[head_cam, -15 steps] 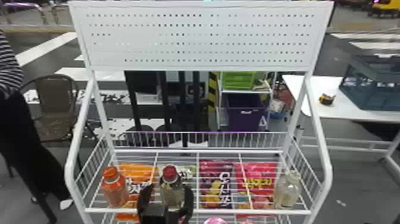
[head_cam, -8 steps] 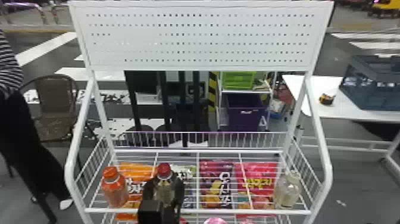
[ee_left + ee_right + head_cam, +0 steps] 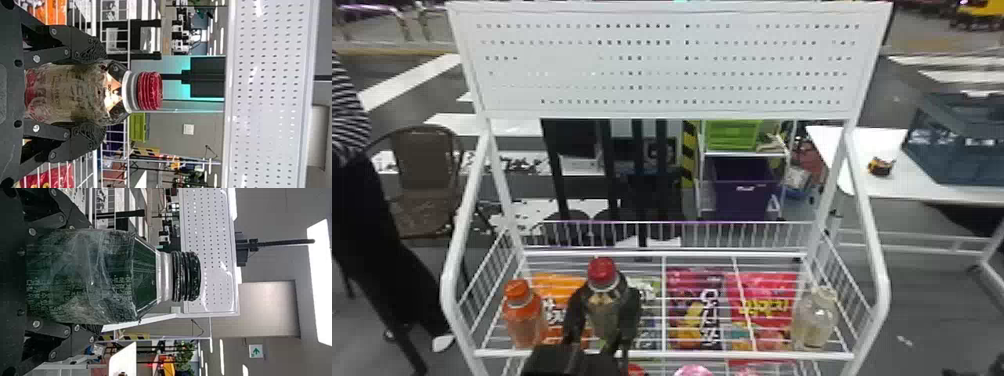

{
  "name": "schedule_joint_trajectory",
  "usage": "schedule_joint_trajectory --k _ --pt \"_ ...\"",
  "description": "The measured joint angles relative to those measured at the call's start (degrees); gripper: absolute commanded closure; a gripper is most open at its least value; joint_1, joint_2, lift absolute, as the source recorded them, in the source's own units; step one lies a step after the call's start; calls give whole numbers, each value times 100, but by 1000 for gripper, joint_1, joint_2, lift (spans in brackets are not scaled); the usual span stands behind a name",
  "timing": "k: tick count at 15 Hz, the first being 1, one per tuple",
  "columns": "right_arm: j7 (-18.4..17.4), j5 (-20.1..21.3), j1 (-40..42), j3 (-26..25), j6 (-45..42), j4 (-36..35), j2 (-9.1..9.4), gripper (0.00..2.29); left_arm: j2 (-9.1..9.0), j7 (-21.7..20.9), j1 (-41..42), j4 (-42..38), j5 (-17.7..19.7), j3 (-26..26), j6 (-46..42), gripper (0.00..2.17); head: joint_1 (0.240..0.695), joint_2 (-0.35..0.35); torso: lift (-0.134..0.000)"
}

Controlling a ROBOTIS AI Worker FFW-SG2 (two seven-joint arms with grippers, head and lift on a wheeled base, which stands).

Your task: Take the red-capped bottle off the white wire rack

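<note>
Since the left claw [image 3: 98, 94], clamped on the red-capped bottle [image 3: 603, 305], has come up over the rack's [image 3: 782, 355] left half, lift looks underway; next, clear rack's front rail. Right claw [image 3: 94, 280] is closed round a black-capped bottle [image 3: 113, 277].

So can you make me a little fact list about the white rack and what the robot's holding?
Rack: white wire
Left gripper: holding the red-capped bottle
Right gripper: holding a black-capped bottle
Rack's left end: orange-capped bottle
Rack's right end: see-through bottle
Bags between them: orange bag, purple bag, pinkish-red bag, and a partly hidden greenish bag
Red-capped bottle touching the rack: can't tell
</note>
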Motion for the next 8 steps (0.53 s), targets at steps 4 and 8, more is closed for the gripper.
schedule_joint_trajectory --k 4,8 --pt "2 -14 -21 11 -9 61 0 1214 141 -80 984 -1403 -194 619 548 2027 499 0 0" --pt "-1 5 -52 45 -8 70 0 1214 245 -158 1763 -1811 -320 1176 355 2027 499 0 0"
